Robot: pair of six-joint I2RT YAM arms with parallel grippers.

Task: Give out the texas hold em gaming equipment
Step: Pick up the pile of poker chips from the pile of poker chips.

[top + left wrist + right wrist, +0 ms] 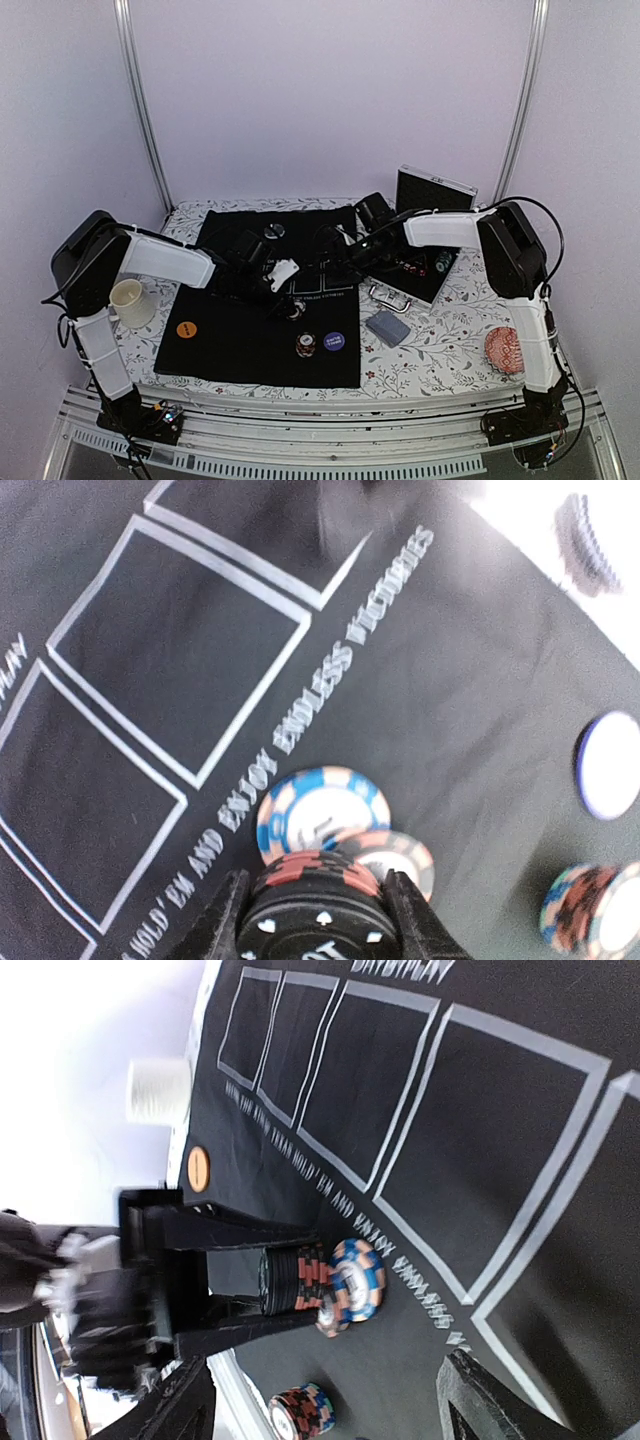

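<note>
Clamping from both sides, my left fingers point(408, 925) stand partly closed on a short black-and-red chip stack point(318, 905), one finger against each edge of it. Whether the stack's lowest chip rests on the black mat point(250, 360) or hangs just above it, I cannot tell. A blue-and-white chip point(322, 815) lies flat on the mat just beside the held stack. A red-and-white chip point(405, 858) touches both that chip and the stack. This group sits near the middle of the bench point(440, 340), on the right half of the mat, just on the near side of the printed white card boxes point(320, 278).

My right fingers point(480, 1400) are spread wide with nothing between them. They hover over the mat on the far side of the held stack, apart from it.

Toward the bench's near edge, on the mat, stands a mixed chip stack point(305, 346) with the purple disc point(333, 342) just beside it on the right. The orange disc point(187, 328) lies near the mat's left edge. The silver disc point(274, 231) lies at the mat's far edge. The blue-grey card deck point(387, 328) lies off the mat, just right of it. An open black case point(435, 192) holding more chips stands toward the far right corner. The cream mug point(130, 303) stands at the left edge, and the red patterned disc point(503, 350) lies at the right edge.
</note>
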